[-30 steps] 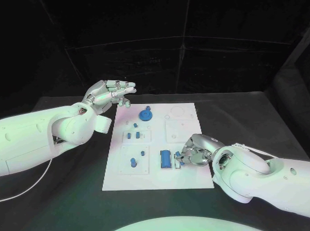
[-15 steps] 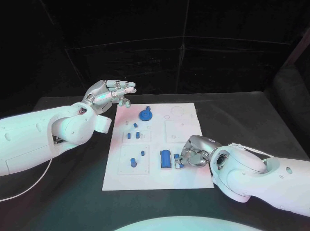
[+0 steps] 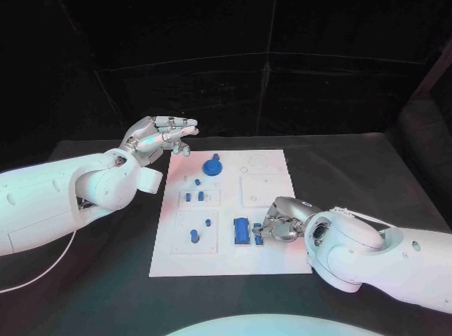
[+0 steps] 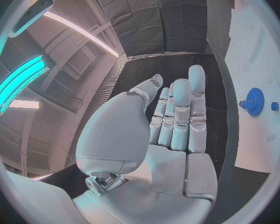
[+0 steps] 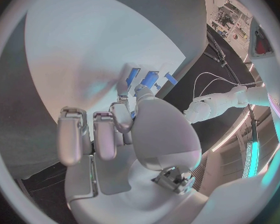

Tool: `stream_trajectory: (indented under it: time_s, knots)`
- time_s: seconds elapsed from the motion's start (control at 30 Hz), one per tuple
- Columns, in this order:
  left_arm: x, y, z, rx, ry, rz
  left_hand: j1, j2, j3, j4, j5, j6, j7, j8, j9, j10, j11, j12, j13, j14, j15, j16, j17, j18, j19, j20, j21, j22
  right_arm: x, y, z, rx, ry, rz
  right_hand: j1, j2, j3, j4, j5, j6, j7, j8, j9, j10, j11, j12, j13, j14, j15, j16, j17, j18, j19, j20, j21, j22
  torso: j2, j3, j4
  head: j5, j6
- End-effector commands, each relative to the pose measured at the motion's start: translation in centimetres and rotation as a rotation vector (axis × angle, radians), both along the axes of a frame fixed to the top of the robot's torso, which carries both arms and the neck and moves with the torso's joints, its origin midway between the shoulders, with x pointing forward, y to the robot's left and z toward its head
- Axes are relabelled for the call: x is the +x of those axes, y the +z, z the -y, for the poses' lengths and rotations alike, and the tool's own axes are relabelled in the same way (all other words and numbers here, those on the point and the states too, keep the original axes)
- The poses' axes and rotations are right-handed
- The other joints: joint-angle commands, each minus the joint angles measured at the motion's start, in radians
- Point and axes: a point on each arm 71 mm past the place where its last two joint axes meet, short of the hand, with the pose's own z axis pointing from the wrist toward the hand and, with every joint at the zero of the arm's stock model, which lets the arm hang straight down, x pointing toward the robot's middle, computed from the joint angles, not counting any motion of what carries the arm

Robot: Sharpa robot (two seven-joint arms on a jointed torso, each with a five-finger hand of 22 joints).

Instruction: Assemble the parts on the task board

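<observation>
Right hand point(image 3: 283, 222) is held over the white task board point(image 3: 267, 189), fingers curled over a small blue part point(image 3: 257, 234) beside a larger blue block point(image 3: 242, 232). Left hand point(image 3: 162, 136) hovers past the board's far left corner, fingers together, empty; blue gear point(image 3: 214, 166) lies near it.

— Underneath everything?
— Black table point(image 3: 104, 280), matte, reaching both side edges.
— Behind it?
— Dark backdrop point(image 3: 286, 84), split into panels by pale seams, closing off the far side.
— Anything loose?
— 1 thin white cable point(image 3: 24, 283), curving across the table's left part. Also 1 dark bulky shape point(image 3: 433, 140) past the right side, too dim to identify.
</observation>
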Motion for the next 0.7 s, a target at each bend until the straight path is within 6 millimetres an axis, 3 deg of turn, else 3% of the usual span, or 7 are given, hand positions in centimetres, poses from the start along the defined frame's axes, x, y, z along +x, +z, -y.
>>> stream_trajectory:
  time_s: [0.03, 0.1, 0.17, 0.23, 0.47, 0.6, 0.7]
  knots:
    - [0.0, 0.2, 0.1, -0.014, -0.008, 0.012, 0.01, -0.002, -0.001, -0.003, 0.004, -0.006, -0.002, 0.003, 0.001, -0.007, 0.003, 0.004, 0.0, -0.007, 0.001, 0.005, 0.0, 0.014, 0.004, 0.003, -0.007, -0.001, 0.0, 0.0, 0.0, -0.011, -0.003, -0.003, -0.056, 0.008, -0.027, -0.002, -0.062, 0.004, 0.003, 0.002, 0.003, 0.074, -0.051, 0.001, 0.242, 0.07, -0.001, -0.007, 0.132, -0.013, 0.01, -0.004, 0.001, 0.132, 0.0, -0.0004, -0.0008, -0.002, -0.001]
    - [0.0, 0.2, 0.1, -0.014, -0.008, 0.012, 0.01, -0.002, -0.001, -0.003, 0.004, -0.006, -0.002, 0.003, 0.001, -0.007, 0.003, 0.004, 0.0, -0.007, 0.001, 0.005, 0.0, 0.014, 0.004, 0.003, -0.007, -0.001, 0.0, 0.0, 0.0, -0.011, -0.006, -0.002, -0.083, 0.014, -0.049, -0.001, -0.149, 0.004, 0.002, 0.002, 0.007, 0.074, -0.052, -0.002, 0.241, 0.07, -0.001, -0.008, 0.13, -0.013, 0.01, -0.004, 0.001, 0.132, -0.001, -0.0005, -0.0006, -0.002, -0.001]
    - [0.0, 0.2, 0.1, -0.014, -0.008, 0.012, 0.01, -0.002, -0.001, -0.003, 0.004, -0.006, -0.002, 0.003, 0.001, -0.007, 0.003, 0.004, 0.0, -0.007, 0.001, 0.005, 0.0, 0.014, 0.004, 0.003, -0.007, -0.001, 0.0, 0.0, 0.0, -0.011, -0.007, 0.002, -0.099, 0.015, -0.067, 0.0, -0.204, 0.003, 0.002, 0.002, 0.009, 0.073, -0.052, -0.005, 0.24, 0.07, -0.002, -0.01, 0.129, -0.012, 0.009, -0.004, 0.0, 0.131, -0.001, -0.0002, -0.0008, -0.002, -0.002]
    - [0.0, 0.2, 0.1, -0.014, -0.008, 0.012, 0.01, -0.002, -0.001, -0.003, 0.004, -0.006, -0.002, 0.003, 0.001, -0.007, 0.003, 0.004, 0.0, -0.007, 0.001, 0.005, 0.0, 0.014, 0.004, 0.003, -0.007, -0.001, 0.0, 0.1, 0.1, -0.012, -0.006, 0.006, -0.105, 0.016, -0.076, 0.0, -0.224, 0.002, 0.002, 0.002, 0.011, 0.072, -0.052, -0.01, 0.237, 0.069, -0.002, -0.011, 0.127, -0.012, 0.009, -0.004, -0.001, 0.13, -0.001, 0.0003, -0.0005, -0.003, -0.003]
    - [0.0, 0.2, 0.0, -0.014, -0.006, 0.013, 0.011, -0.001, -0.001, -0.003, 0.004, -0.008, -0.001, 0.003, 0.0, -0.007, 0.003, 0.005, 0.0, -0.008, 0.001, 0.005, -0.001, 0.014, 0.004, 0.003, -0.007, -0.001, -0.2, 0.5, 0.7, 0.023, 0.001, 0.039, -0.062, 0.016, -0.082, -0.013, -0.211, -0.007, 0.004, -0.002, 0.015, 0.07, -0.05, -0.015, 0.235, 0.069, -0.001, -0.014, 0.123, -0.011, 0.004, -0.004, -0.005, 0.124, -0.002, 0.0013, -0.0011, -0.002, 0.0]
    - [0.0, 0.3, -0.2, -0.013, 0.005, 0.022, 0.011, -0.001, -0.001, -0.003, 0.003, -0.008, -0.001, 0.004, 0.0, -0.007, 0.003, 0.005, 0.0, -0.008, 0.001, 0.005, -0.002, 0.014, 0.004, 0.003, -0.007, -0.001, -0.2, 1.1, 2.0, 0.094, -0.034, 0.074, -0.047, -0.013, -0.107, -0.004, -0.153, -0.089, 0.034, -0.048, -0.001, 0.012, -0.026, -0.165, 0.149, 0.047, 0.017, -0.067, 0.042, 0.007, -0.052, 0.007, -0.049, 0.048, -0.005, 0.0004, -0.0004, -0.003, 0.003]
    - [0.2, 0.3, -0.3, -0.014, 0.024, 0.035, 0.011, 0.002, -0.002, -0.002, 0.003, -0.002, -0.004, 0.008, 0.002, -0.001, 0.001, 0.011, 0.0, -0.008, 0.0, 0.005, -0.004, 0.014, 0.004, 0.003, -0.007, -0.001, 0.7, 2.0, 3.3, 0.192, -0.061, 0.121, -0.048, -0.021, -0.119, 0.0, -0.15, -0.12, 0.049, -0.061, -0.01, -0.027, -0.012, -0.26, 0.092, 0.03, 0.03, -0.115, -0.021, 0.021, -0.094, 0.022, -0.088, -0.012, -0.008, -0.0024, 0.0011, -0.011, 0.012]
